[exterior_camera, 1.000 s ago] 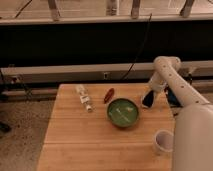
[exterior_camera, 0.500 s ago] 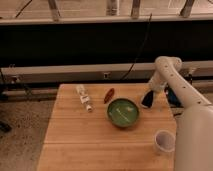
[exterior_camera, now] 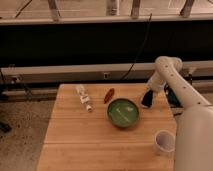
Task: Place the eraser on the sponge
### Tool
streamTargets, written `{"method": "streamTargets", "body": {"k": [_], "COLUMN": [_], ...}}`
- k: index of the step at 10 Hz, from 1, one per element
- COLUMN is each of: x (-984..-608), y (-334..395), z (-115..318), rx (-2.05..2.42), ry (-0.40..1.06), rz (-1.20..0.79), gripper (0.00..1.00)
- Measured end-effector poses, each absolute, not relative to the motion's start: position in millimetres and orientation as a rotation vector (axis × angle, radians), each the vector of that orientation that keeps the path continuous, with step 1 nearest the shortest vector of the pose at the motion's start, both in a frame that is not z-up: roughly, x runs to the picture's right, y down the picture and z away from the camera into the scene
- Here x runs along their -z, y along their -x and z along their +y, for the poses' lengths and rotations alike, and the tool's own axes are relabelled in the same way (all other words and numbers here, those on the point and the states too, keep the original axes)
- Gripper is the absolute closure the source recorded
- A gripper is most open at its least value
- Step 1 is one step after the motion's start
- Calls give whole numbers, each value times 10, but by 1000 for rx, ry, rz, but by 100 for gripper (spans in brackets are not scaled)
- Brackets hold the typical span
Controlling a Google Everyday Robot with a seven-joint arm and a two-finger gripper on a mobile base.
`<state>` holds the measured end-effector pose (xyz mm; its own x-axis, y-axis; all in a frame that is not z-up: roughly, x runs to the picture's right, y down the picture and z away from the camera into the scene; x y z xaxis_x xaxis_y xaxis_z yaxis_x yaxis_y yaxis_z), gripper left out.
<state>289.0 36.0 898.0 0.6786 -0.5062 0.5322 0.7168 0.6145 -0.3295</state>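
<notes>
My gripper (exterior_camera: pixel 146 100) hangs at the end of the white arm, low over the wooden table (exterior_camera: pixel 75 135), just right of the green bowl (exterior_camera: pixel 123 112). A small black shape at its tip looks like the eraser (exterior_camera: pixel 146 102), but I cannot separate it from the gripper. To the right, a blue patch that I take for the sponge (exterior_camera: pixel 173 98) shows partly behind the arm, near the table's right edge.
A white bottle-like thing (exterior_camera: pixel 84 97) lies at the table's back left. A small reddish-orange oblong (exterior_camera: pixel 108 95) lies behind the bowl. A white cup (exterior_camera: pixel 163 141) stands at the front right, beside my white body (exterior_camera: pixel 195 140).
</notes>
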Motion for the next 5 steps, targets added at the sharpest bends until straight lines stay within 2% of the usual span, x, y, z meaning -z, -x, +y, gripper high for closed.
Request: {"method": "streamTargets", "body": {"k": [4,5], "x": [-8968,-8900], "y": [-2967,-3070], "z": [247,155], "rx": [701,686], "ry": [515,494], "rz": [-400,-394], "gripper": [20,24]}}
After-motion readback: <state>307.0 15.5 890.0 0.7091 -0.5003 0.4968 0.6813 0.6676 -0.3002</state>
